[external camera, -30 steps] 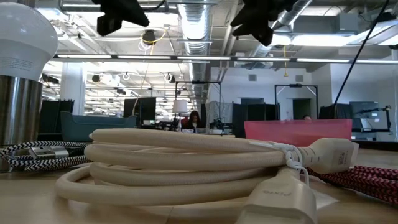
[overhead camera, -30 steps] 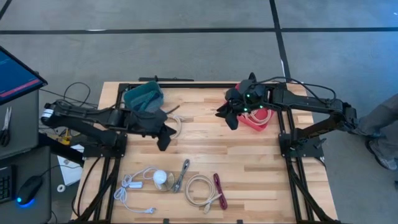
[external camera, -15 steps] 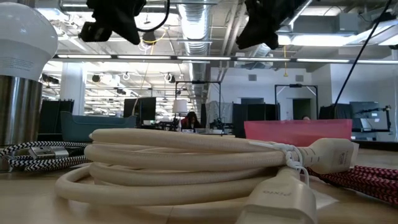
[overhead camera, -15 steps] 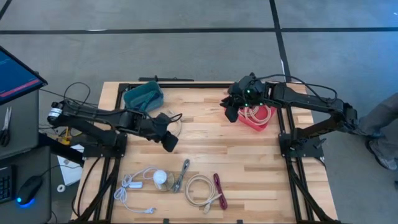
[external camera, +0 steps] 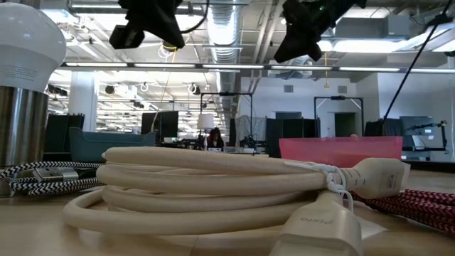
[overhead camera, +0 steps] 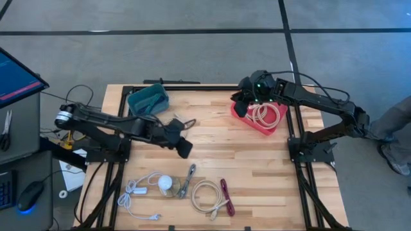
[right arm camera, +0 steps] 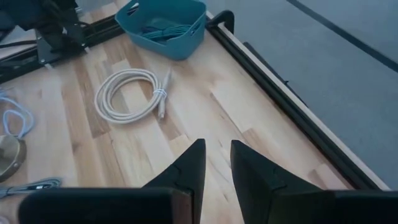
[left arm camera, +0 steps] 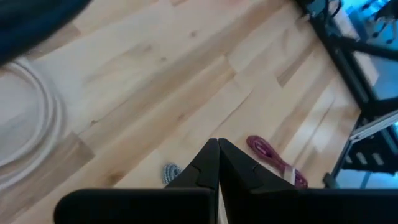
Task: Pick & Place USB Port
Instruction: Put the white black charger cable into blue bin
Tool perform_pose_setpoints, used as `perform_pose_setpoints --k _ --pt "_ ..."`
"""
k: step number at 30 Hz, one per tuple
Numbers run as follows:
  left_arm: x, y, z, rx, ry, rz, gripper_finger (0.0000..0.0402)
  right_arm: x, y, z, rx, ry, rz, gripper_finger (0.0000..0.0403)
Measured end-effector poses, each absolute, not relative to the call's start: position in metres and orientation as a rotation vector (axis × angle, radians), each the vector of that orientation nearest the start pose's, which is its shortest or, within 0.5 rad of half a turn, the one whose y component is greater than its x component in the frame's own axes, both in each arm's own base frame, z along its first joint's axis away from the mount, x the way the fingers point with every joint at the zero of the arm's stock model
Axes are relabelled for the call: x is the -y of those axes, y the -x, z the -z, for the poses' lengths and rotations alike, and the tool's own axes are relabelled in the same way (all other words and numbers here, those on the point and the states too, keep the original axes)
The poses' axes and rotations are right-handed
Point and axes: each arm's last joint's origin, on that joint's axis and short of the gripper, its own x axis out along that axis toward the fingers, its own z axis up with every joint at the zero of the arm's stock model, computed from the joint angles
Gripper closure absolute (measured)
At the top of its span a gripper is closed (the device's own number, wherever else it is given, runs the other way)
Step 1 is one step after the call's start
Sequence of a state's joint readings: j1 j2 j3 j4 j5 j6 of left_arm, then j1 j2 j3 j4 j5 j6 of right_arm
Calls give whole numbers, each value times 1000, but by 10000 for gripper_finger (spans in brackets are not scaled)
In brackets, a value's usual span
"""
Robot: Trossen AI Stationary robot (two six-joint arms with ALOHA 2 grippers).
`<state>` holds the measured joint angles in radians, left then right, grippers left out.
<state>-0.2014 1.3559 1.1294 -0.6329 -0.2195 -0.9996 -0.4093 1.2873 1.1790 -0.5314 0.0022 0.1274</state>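
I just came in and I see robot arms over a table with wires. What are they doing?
Two robot arms are sorting cables into bins. The right gripper hangs beside the red bin, which has a coiled beige cable in it; its fingers are slightly apart and hold nothing. The left gripper is shut and empty, over the middle of the wooden table. The teal bin sits at the back left. More cables wait at the front edge, among them a beige coil and a red cable.
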Motion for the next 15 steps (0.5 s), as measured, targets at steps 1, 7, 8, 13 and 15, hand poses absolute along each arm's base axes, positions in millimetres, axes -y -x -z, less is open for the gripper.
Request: perform_pose_setpoints --k 1,7,8,13,15 --pt "52 -279 -291 -761 754 -419 399 109 -251 -332 -605 -254 438 334" --pt "65 -291 -288 -918 749 -481 399 109 -251 -332 -605 -257 439 334" --pt "67 -291 -287 -953 755 -515 399 109 -251 -332 -603 -263 441 334" --pt "80 -301 -287 -1001 813 -592 399 112 -250 -328 -623 -271 452 334" --pt "85 -307 -288 -994 835 -598 399 115 -250 -327 -630 -263 458 334"
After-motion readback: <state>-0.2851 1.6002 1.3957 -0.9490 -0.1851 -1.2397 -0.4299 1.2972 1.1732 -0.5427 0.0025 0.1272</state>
